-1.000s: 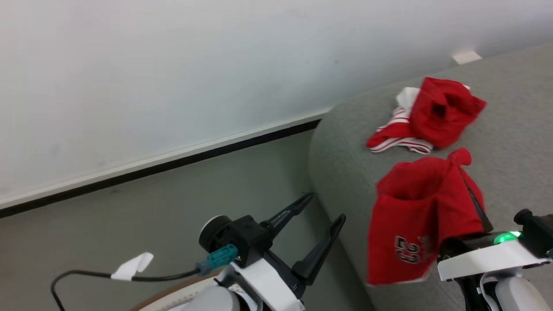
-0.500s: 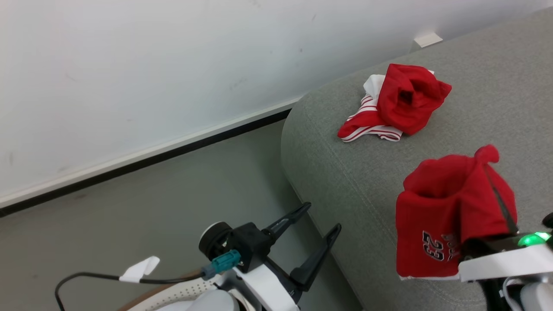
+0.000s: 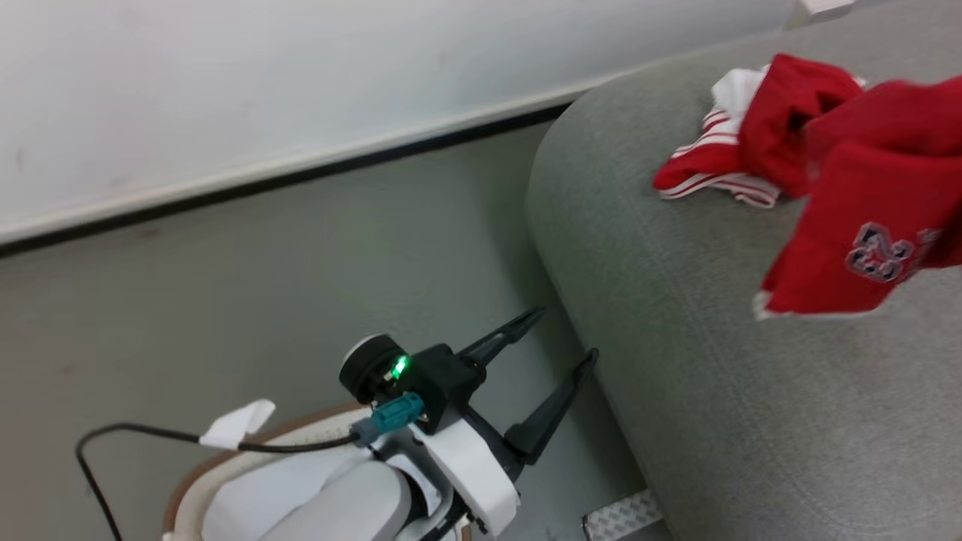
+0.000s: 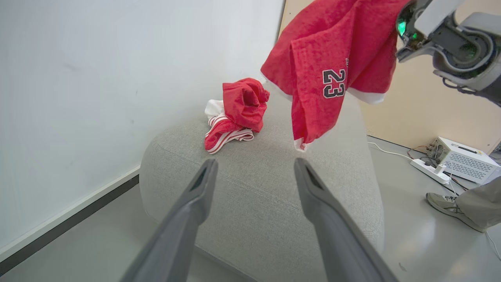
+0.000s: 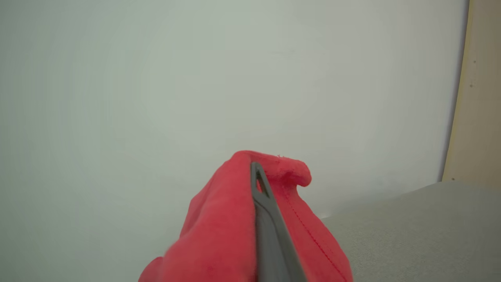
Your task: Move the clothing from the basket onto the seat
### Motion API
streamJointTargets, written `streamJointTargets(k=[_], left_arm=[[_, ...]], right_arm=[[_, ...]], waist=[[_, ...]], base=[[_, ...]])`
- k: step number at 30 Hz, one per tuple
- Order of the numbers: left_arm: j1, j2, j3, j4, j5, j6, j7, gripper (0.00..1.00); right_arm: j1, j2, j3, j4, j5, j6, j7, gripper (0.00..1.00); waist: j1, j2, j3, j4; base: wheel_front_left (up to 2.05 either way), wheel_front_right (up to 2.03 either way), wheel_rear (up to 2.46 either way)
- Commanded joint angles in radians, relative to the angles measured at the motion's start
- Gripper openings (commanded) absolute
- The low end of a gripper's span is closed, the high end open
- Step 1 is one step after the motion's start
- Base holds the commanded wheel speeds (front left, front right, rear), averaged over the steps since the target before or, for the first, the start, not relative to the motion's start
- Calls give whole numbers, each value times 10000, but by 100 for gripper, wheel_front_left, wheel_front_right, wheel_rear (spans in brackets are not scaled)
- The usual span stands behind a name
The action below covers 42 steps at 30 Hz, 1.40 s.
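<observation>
Right pincer [image 5: 256,174] with red clothing [image 4: 321,55] ("23")

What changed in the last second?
The right gripper, shut on the numbered red garment, carried it up and farther over the seat, toward the striped garment. The garment now hangs over the cushion. The head view itself shifted too. Unchanged: the grip holds, the striped garment lies on the seat, and the left gripper is open and empty by the seat's corner.

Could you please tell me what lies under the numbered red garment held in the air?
The bare grey seat lies below the numbered garment; whether its hem touches is unclear. Its folds hide one finger of the right gripper.
</observation>
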State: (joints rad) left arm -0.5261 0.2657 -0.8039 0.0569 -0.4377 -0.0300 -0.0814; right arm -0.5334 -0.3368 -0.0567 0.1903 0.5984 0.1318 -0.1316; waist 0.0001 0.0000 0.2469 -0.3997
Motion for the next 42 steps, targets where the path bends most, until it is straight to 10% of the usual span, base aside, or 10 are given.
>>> streamJointTargets(k=[1, 10, 20, 28, 30, 31, 32, 42], left_arm=[[-125, 77, 39, -43, 81, 35, 26, 100], [-862, 261, -57, -384, 439, 33, 548, 100], [-1894, 30, -192, -249, 842, -155, 602, 100], [-1928, 13, -171, 141, 739, -130, 288, 100], [-1870, 20, -123, 242, 655, -81, 225, 100], [-1822, 33, -100, 287, 612, -66, 173, 100], [-1767, 53, -80, 339, 577, -43, 154, 100], [-835, 241, 242, 826, 10, 298, -398, 100]], right_arm=[[-213, -213, -154, 143, -71, -23, 64, 0], [-2245, -1081, -1339, 2169, 649, -23, 117, 0], [-3817, -3019, 254, 4973, -729, -23, 905, 0], [-4102, -3208, 1426, 6997, -781, -25, 1879, 13], [-4049, -3210, 1670, 7271, -645, -25, 2011, 25], [-4018, -3166, 1782, 7363, -557, -25, 2058, 48], [-3997, -3142, 1902, 7423, -484, -25, 2092, 100], [-3207, -3587, 4449, 6254, 820, -25, 3349, 100]], waist=[[-1, 0, 647, 476], [-1, 0, 2702, 1132], [-1, 0, 4116, 1782], [-1, 0, 4095, 1942], [-1, 0, 3938, 1924], [-1, 0, 3838, 1897], [-1, 0, 3720, 1857], [-1, 0, 1772, 1326]], base=[[0, 0, 0], [0, 0, 0], [0, 0, 0], [0, 0, 0], [0, 0, 0], [0, 0, 0], [0, 0, 0], [0, 0, 0]])
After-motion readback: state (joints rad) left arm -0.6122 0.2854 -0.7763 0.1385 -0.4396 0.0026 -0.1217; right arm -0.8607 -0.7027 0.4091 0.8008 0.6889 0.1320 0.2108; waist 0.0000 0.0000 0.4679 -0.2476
